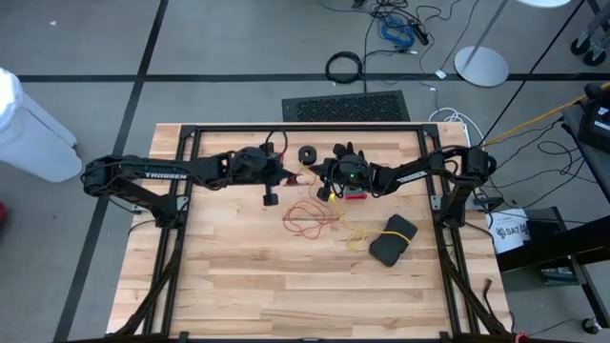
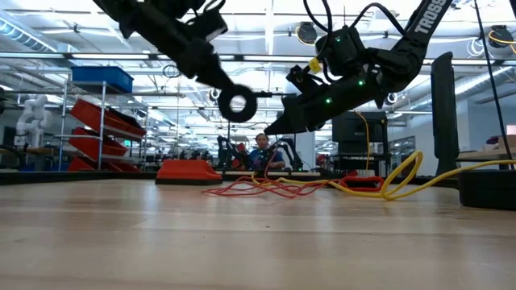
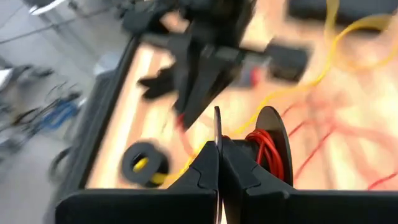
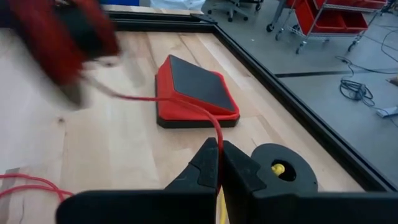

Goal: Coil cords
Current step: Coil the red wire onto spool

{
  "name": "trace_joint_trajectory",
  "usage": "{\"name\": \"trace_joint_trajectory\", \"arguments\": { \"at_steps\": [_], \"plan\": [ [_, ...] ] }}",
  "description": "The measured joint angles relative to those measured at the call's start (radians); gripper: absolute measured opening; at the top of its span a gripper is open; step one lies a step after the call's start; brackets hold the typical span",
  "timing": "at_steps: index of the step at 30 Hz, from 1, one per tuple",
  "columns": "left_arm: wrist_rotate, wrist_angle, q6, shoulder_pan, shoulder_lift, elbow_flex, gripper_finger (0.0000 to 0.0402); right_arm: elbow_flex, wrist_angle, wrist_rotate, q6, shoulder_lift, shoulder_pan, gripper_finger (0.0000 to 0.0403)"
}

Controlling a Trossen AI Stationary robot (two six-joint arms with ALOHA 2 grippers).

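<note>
The red-orange cord lies in a loose heap (image 1: 310, 217) on the table, and one end is wound on a small black reel (image 2: 236, 105). My left gripper (image 3: 219, 155) is shut on that reel above the table. My right gripper (image 4: 219, 163) is close by to its right, shut on the red cord's run toward the reel. The yellow cord (image 1: 357, 233) lies slack on the table. Its black reel (image 1: 307, 153) lies flat near the far edge and also shows in the right wrist view (image 4: 283, 171). My left gripper pinches one thin round flange (image 3: 217, 127) of the reel between its two fingers, at the flange's edge. The wound red cord (image 3: 267, 152) sits beside the fingers. The reel is lifted clear of the table. My right gripper pinches a single strand of the red cord (image 4: 217, 134) between its fingertips. The strand runs from the fingers up toward the reel held by the other arm. It hangs clear of the table there.
A red-and-black pedal (image 4: 196, 93) lies on the table by my right gripper. A black pad (image 1: 393, 238) lies toward the right. The black frame rail (image 1: 305, 129) runs along the far edge. The near half of the table (image 1: 286, 295) is bare wood.
</note>
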Motion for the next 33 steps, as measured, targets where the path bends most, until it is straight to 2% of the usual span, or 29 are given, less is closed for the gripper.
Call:
{"name": "trace_joint_trajectory", "arguments": {
  "at_steps": [3, 6, 12, 19, 26, 33],
  "plan": [
    [-0.095, -0.051, 0.023, 0.0, 0.0, 0.0, 0.0, 0.0, -0.003, -0.002, 0.0, 0.0, 0.003, 0.0],
    [-0.147, -0.091, 0.047, 0.0, 0.0, 0.0, 0.0, 0.0, -0.004, -0.003, 0.004, 0.0, 0.009, 0.0],
    [-0.201, -0.112, 0.067, 0.0, 0.024, 0.0, 0.0, 0.0, 0.007, -0.043, 0.026, 0.0, 0.01, 0.0],
    [-0.212, -0.063, 0.079, 0.0, 0.097, 0.0, 0.0, 0.0, 0.044, -0.058, 0.026, -0.001, 0.01, 0.0],
    [-0.333, 0.118, 0.092, 0.0, 0.182, 0.0, 0.0, 0.0, 0.109, -0.106, 0.052, -0.001, 0.013, 0.0],
    [-0.383, 0.361, 0.088, 0.0, 0.246, 0.0, 0.0, 0.0, 0.175, -0.105, 0.055, -0.001, 0.029, 0.0]
  ]
}}
